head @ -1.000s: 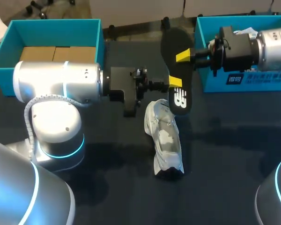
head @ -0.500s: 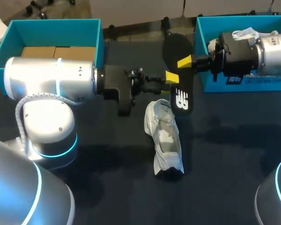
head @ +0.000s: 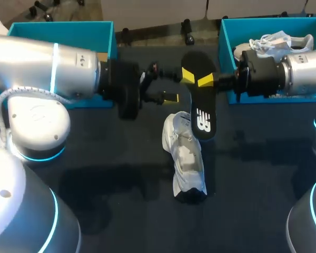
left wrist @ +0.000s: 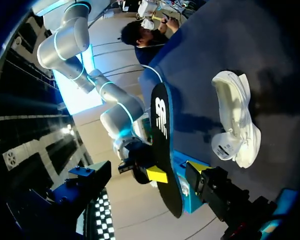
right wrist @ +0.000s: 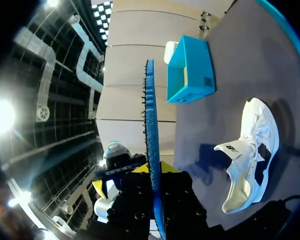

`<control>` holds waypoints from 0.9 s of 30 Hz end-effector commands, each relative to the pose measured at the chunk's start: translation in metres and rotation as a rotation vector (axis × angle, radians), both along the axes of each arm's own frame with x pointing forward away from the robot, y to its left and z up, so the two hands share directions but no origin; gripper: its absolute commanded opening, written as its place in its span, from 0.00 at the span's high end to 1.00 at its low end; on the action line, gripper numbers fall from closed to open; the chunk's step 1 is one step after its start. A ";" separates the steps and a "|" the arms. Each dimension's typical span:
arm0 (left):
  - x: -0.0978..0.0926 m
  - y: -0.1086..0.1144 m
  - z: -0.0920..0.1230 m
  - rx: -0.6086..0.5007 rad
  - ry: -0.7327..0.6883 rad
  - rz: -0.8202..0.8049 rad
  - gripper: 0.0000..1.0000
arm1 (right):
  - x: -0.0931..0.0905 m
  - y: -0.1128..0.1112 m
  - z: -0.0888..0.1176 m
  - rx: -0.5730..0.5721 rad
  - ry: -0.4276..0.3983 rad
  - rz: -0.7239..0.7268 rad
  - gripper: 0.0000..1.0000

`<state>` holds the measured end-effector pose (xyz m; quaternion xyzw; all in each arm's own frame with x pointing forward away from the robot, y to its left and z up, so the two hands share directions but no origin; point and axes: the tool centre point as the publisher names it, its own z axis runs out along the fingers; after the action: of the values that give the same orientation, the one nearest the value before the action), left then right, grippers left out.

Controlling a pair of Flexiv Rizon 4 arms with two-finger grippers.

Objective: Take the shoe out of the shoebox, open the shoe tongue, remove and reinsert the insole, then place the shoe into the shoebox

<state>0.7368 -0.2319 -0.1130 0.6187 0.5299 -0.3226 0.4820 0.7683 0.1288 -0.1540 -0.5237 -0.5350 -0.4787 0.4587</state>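
Note:
The black insole (head: 200, 97) hangs tilted above the table, and my right gripper (head: 206, 80) is shut on its upper half. In the right wrist view the insole (right wrist: 150, 125) stands edge-on between that gripper's (right wrist: 154, 172) fingers. My left gripper (head: 179, 87) is open just left of the insole, its yellow tips wide apart, the far tip close to the insole's edge. The white shoe (head: 185, 158) lies on the dark table below the insole, opening up. From the left wrist, the insole (left wrist: 162, 145) is ahead and the shoe (left wrist: 235, 120) lies to the right of it.
A teal shoebox (head: 226, 47) at the back right holds a second white shoe (head: 274, 39). Another teal box (head: 68, 29) stands at the back left, partly hidden by my left arm. The table (head: 121, 174) in front of the shoe is bare.
My left gripper opened, let go of the insole's lower part and drew back to the left. The insole stayed in the right gripper and shifted slightly.

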 end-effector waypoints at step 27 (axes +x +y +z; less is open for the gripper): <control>0.014 -0.012 0.027 0.522 0.101 0.163 0.00 | -0.007 0.008 -0.021 0.014 0.032 0.018 1.00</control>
<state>0.7461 -0.2355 -0.0994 0.6386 0.6193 -0.2454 0.3853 0.7598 0.1344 -0.1733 -0.5236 -0.5281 -0.4705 0.4749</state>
